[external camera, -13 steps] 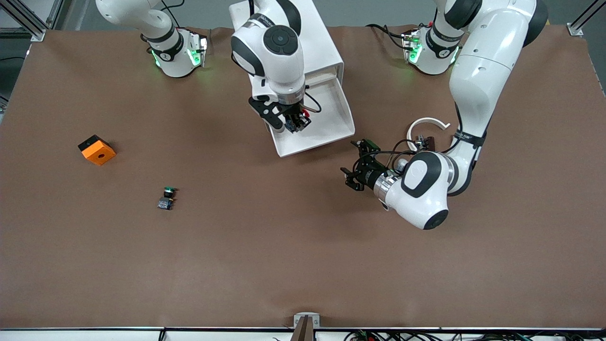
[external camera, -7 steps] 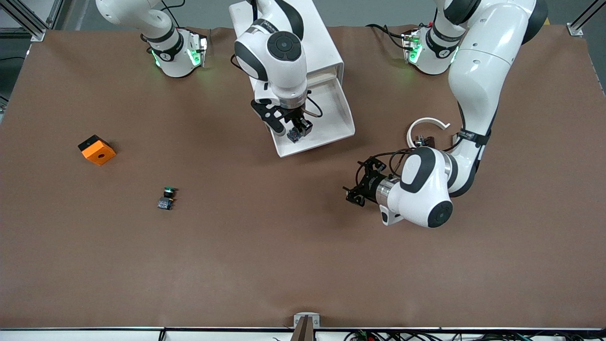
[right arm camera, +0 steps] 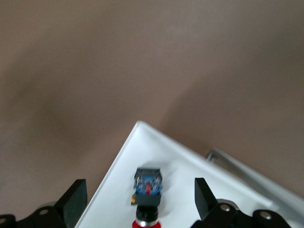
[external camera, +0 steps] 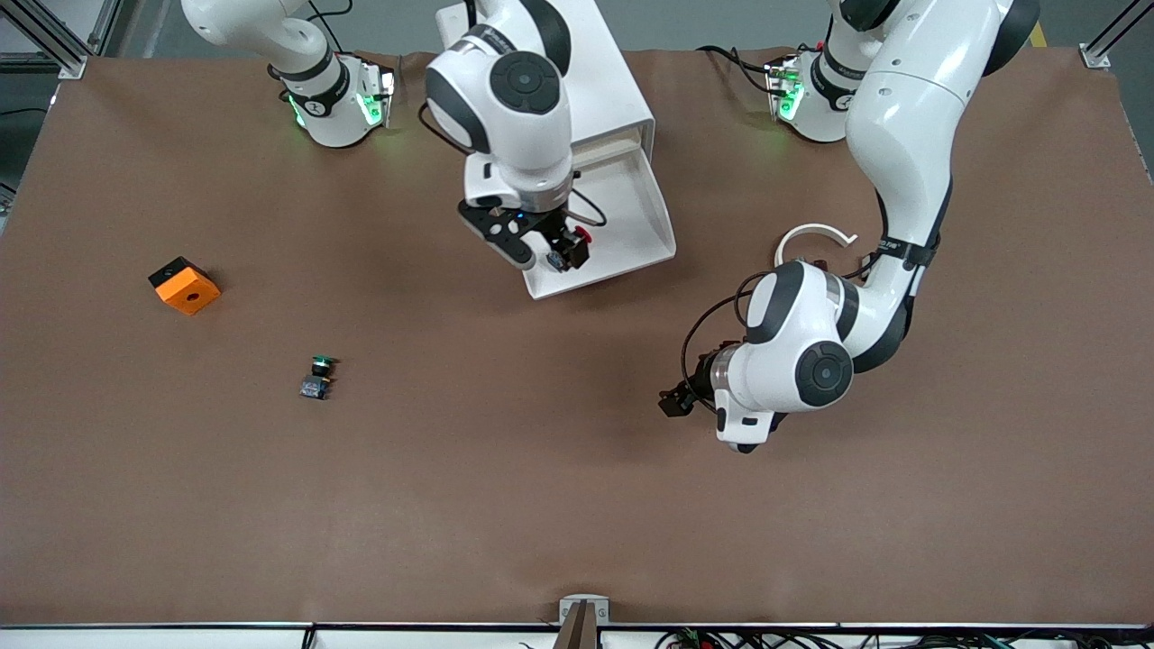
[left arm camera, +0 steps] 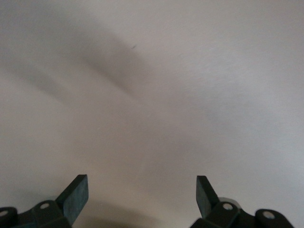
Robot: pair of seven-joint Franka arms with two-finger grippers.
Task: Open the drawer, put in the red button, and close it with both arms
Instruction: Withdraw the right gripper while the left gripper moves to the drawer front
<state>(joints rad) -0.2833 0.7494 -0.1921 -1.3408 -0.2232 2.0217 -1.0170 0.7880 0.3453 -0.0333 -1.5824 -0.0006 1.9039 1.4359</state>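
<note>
red button (right arm camera: 147, 194) lying in drawer (external camera: 631, 243), right pincer (external camera: 557, 248) released above, left pincer (left arm camera: 141, 197) released over table (external camera: 451, 496)

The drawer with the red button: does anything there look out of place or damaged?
Nothing stands out. The drawer is pulled out of the cabinet, and the red button lies on its side in it, free between the open right gripper's fingers. The left gripper is open over the bare table.
</note>
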